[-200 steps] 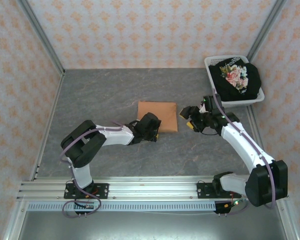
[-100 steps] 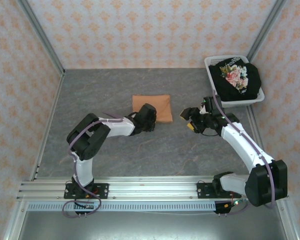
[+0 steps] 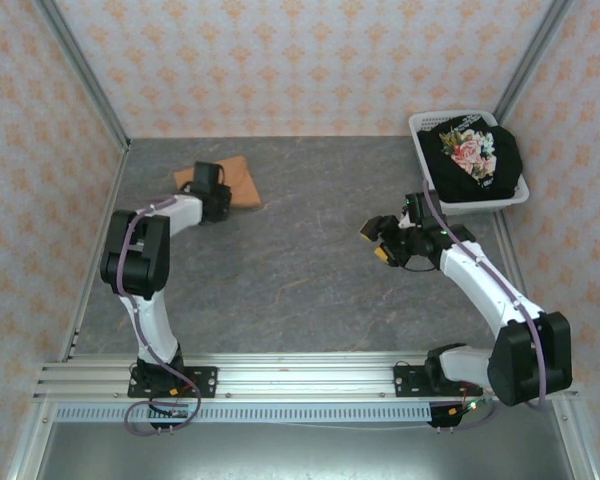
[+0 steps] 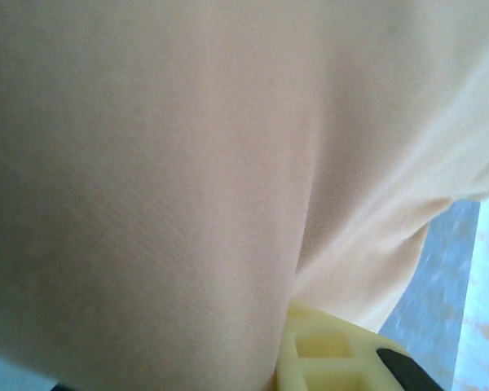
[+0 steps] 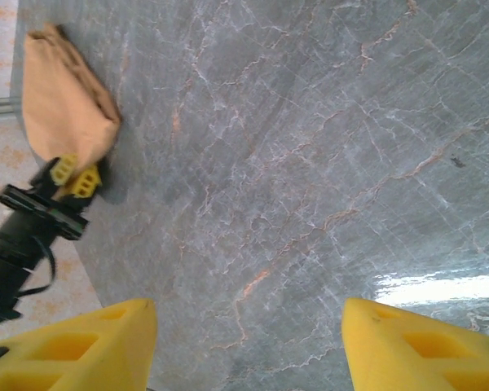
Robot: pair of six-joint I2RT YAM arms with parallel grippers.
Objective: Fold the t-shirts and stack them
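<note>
The folded orange t-shirt [image 3: 238,177] lies at the table's far left, plain side up. My left gripper [image 3: 212,192] is shut on its near edge. In the left wrist view the orange cloth [image 4: 187,163] presses right against one yellow finger [image 4: 334,350]. The right wrist view has the orange t-shirt [image 5: 61,106] and the left gripper [image 5: 72,175] at its far left. The black t-shirt [image 3: 475,160] with pink flowers sits bunched in the white basket [image 3: 425,125] at the back right. My right gripper [image 3: 378,240] hovers open over bare table, its fingers [image 5: 81,346] wide apart with nothing between them.
Grey marbled tabletop [image 3: 300,260] stretches between the two arms. Patterned walls close in the left, back and right sides. The basket stands close behind the right arm's wrist. A metal rail runs along the near edge.
My left gripper closed on the orange t-shirt and dragged it from the table's middle to the far left corner. The right arm stayed put, open.
</note>
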